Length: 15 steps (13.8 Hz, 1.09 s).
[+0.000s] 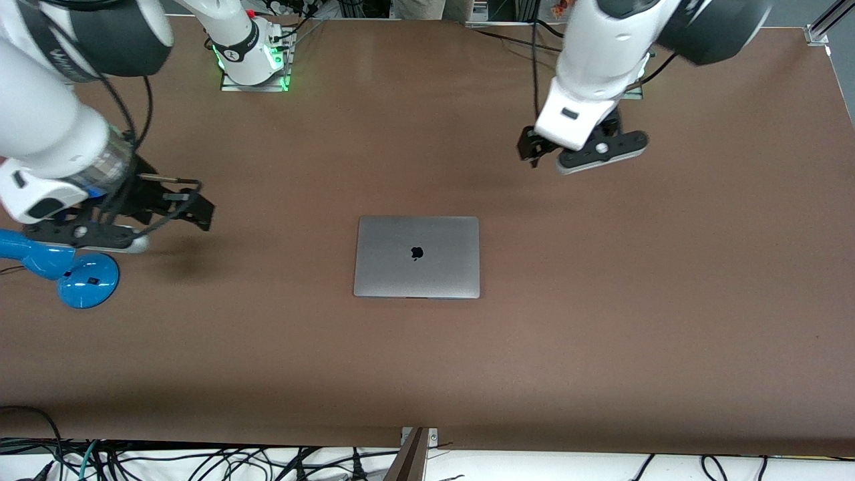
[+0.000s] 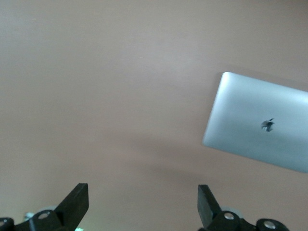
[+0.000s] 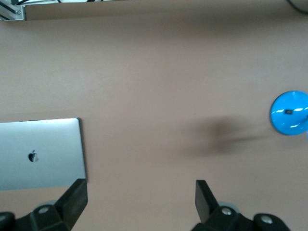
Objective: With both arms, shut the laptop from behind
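Both tools gape above table (laptop shut).

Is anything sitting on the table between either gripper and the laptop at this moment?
Nothing visible. The laptop lies shut on the table, with bare tabletop between it and each gripper. The left gripper and right gripper hang open over the table, apart from it. The blue stand sits under the right arm, not between.

A high front camera faces me across the table. My two wrist cameras look straight down from above it; all three share the laptop.
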Available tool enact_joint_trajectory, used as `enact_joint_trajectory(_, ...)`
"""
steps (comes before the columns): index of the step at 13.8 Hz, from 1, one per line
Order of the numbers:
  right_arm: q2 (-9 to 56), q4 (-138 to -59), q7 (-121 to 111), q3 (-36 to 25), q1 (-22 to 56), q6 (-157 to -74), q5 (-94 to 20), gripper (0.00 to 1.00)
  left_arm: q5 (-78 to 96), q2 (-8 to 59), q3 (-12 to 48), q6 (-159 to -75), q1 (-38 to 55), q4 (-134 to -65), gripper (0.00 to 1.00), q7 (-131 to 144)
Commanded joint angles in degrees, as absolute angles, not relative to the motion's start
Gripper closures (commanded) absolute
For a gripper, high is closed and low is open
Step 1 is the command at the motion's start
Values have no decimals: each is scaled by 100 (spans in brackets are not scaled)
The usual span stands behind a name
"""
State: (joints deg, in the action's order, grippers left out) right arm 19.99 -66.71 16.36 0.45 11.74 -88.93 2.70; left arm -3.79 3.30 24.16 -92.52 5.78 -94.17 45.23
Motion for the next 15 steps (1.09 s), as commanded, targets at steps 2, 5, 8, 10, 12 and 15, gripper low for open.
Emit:
enact_joint_trajectory(2,1793,-6820,1284,141,599,-8754,-60,0,-158,-324,2452,-9018,-296,-9879,0,3299)
enact_joint_trajectory(5,1732,-6890,889,141,265,-8754,-141,1,132,-360,2400,-8947,-1131,-9870,0,2069)
enact_joint_trajectory(8,1723,-6961,765,264,9,-8754,-106,1,141,-387,1655,-8912,-1169,-9870,0,988)
enact_joint_trajectory(10,1679,-7101,747,264,-70,-8789,-36,0,149,-439,1329,-8895,-1230,-9896,0,363)
enact_joint_trajectory(12,1661,-7207,354,264,-193,-8859,-18,0,158,-475,881,-8886,-1117,-9967,0,19)
enact_joint_trajectory(15,1652,-7207,167,264,-264,-8868,-18,0,202,-518,-49,-8824,-468,-9958,0,-211)
